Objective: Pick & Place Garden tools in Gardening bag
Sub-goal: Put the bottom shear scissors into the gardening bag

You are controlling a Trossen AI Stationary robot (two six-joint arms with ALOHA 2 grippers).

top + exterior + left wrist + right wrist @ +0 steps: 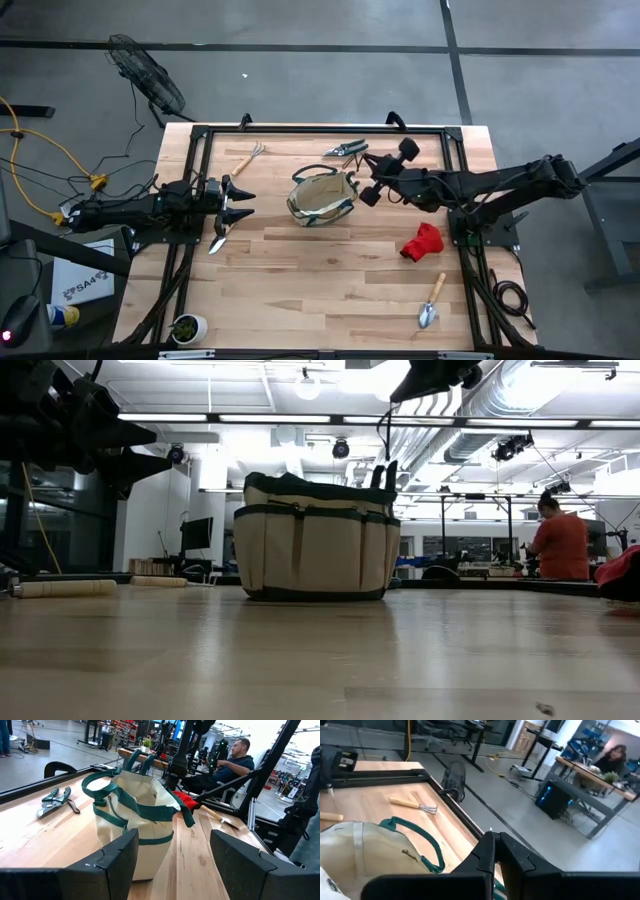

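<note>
The beige gardening bag (322, 197) with green trim stands upright on its base at the table's middle (315, 540). Two dark handle ends (383, 474) stick up from its top. My right gripper (356, 181) hovers shut and empty over the bag's right end (495, 852). My left gripper (245, 203) stands open and level to the left of the bag, which shows between its fingers (172, 865). Pruning shears (345, 150) and a hand rake (248, 158) lie near the far edge. A trowel (217, 240) lies under the left arm. A red glove (422, 242) and a second trowel (432, 303) lie at the right.
A small potted plant (187, 326) stands at the near left corner. Black frame rails (330, 129) run along the table's far edge and both sides. Bare wood lies between the bag and the near edge. A person (560, 545) stands in the room behind.
</note>
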